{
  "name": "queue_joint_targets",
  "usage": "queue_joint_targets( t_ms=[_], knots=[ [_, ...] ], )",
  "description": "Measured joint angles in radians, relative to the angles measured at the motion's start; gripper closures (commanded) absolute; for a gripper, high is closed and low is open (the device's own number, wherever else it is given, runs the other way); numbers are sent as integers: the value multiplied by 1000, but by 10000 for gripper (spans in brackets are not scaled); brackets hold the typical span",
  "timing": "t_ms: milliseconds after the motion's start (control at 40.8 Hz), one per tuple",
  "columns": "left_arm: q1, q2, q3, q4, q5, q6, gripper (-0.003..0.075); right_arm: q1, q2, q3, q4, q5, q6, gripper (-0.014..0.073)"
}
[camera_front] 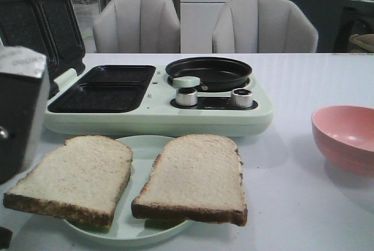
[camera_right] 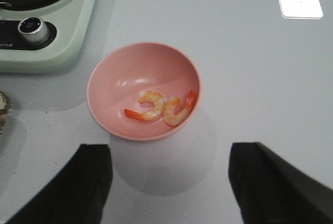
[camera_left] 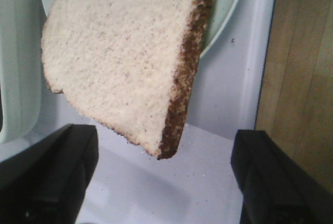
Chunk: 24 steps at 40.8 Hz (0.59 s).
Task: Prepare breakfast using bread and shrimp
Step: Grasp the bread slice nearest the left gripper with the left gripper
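Observation:
Two bread slices lie side by side on a pale green plate (camera_front: 140, 146) near the table's front: the left slice (camera_front: 76, 175) and the right slice (camera_front: 196, 178). The left wrist view shows the left slice (camera_left: 122, 62) overhanging the plate (camera_left: 229, 15). My left gripper (camera_left: 164, 177) is open and empty just short of that slice's crust corner. Two shrimp (camera_right: 161, 107) lie in a pink bowl (camera_right: 104, 86), also at the right in the front view (camera_front: 345, 137). My right gripper (camera_right: 169, 182) is open and empty above the table, short of the bowl.
A pale green breakfast maker (camera_front: 158, 114) stands behind the plate, with dark grill plates (camera_front: 105, 87), a black round pan (camera_front: 210, 71), two knobs (camera_front: 241, 97) and a raised lid (camera_front: 35, 23). My left arm's body (camera_front: 17, 111) fills the left edge. Two grey chairs stand beyond the table.

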<state>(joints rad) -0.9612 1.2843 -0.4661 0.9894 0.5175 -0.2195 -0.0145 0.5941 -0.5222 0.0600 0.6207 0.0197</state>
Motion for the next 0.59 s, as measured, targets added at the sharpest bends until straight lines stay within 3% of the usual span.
queue_joint_targets(
  t_ms=[172, 319, 588],
  knots=[
    [-2, 104, 0, 258, -11, -269, 158, 0, 0, 0, 0, 0, 0, 16],
    [-2, 167, -4, 369, -11, -367, 167, 0, 0, 0, 0, 0, 0, 16],
    [-2, 234, -10, 432, 2, -385, 381, 0, 0, 0, 0, 0, 0, 16]
  ],
)
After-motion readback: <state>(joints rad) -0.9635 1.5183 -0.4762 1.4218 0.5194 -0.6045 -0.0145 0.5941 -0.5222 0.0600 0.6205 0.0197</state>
